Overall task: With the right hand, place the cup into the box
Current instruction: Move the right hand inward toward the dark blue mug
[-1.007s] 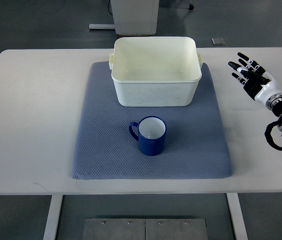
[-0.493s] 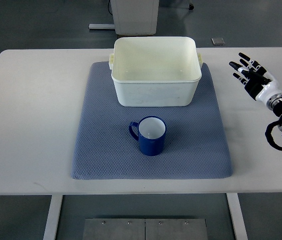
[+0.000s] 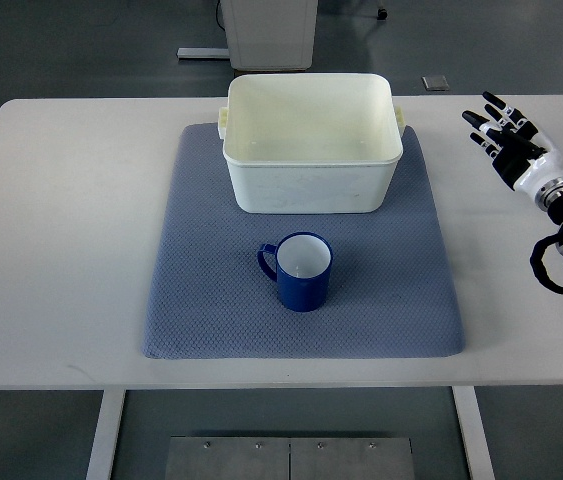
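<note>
Standing upright near the middle of the blue mat, the blue cup has its handle toward the left edge, just in front of the cream box at the mat's far edge. Over the table's far right corner, the right hand holds nothing, fingers spread and well apart from the cup.

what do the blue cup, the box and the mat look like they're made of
Cup: likely glazed ceramic or enamel; glossy blue outside, white inside. Box: probably plastic; cream, smooth, matte, moulded rim and side handles. Mat: looks like woven fabric or foam; grey-blue, dimpled texture, no shine.
</note>
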You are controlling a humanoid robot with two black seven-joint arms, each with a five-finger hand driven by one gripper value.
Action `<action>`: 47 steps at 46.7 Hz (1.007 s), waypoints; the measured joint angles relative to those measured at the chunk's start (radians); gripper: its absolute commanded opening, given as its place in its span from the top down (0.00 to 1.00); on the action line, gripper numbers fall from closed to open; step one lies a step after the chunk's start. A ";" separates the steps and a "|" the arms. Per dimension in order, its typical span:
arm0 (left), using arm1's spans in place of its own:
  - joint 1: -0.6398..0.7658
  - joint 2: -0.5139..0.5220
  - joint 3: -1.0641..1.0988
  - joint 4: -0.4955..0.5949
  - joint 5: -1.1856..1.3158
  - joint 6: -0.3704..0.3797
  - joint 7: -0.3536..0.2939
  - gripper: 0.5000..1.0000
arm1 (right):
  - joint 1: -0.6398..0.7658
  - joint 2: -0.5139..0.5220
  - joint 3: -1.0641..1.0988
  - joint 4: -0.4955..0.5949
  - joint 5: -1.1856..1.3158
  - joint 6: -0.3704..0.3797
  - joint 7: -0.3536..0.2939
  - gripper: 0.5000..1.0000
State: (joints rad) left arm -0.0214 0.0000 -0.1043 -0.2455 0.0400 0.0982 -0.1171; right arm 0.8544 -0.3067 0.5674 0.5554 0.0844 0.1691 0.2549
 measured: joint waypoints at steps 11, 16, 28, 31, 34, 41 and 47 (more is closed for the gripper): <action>0.000 0.000 0.000 0.000 0.000 0.000 0.000 0.00 | 0.019 0.006 0.001 -0.030 0.000 -0.004 0.006 0.00; 0.000 0.000 0.000 0.000 0.000 0.000 0.000 0.00 | 0.015 0.007 0.001 -0.037 0.000 -0.004 0.008 0.00; 0.000 0.000 0.000 0.000 0.000 0.000 0.000 0.00 | -0.013 0.008 -0.007 -0.026 -0.001 0.066 0.008 0.00; 0.000 0.000 0.000 0.000 0.000 0.000 0.000 0.00 | -0.020 0.007 -0.012 -0.023 -0.003 0.093 0.020 0.00; 0.000 0.000 0.000 0.000 0.000 0.000 0.000 0.00 | -0.024 0.006 -0.022 -0.023 -0.013 0.096 0.040 0.00; 0.000 0.000 0.000 0.000 0.000 0.000 0.000 0.00 | -0.033 -0.003 -0.088 -0.009 -0.082 0.098 0.124 0.00; 0.000 0.000 0.000 0.000 0.000 0.000 0.000 0.00 | -0.048 -0.031 -0.099 0.002 -0.098 0.098 0.156 0.00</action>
State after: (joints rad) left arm -0.0214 0.0000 -0.1043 -0.2455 0.0400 0.0982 -0.1176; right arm 0.8066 -0.3373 0.4680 0.5575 -0.0138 0.2673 0.4108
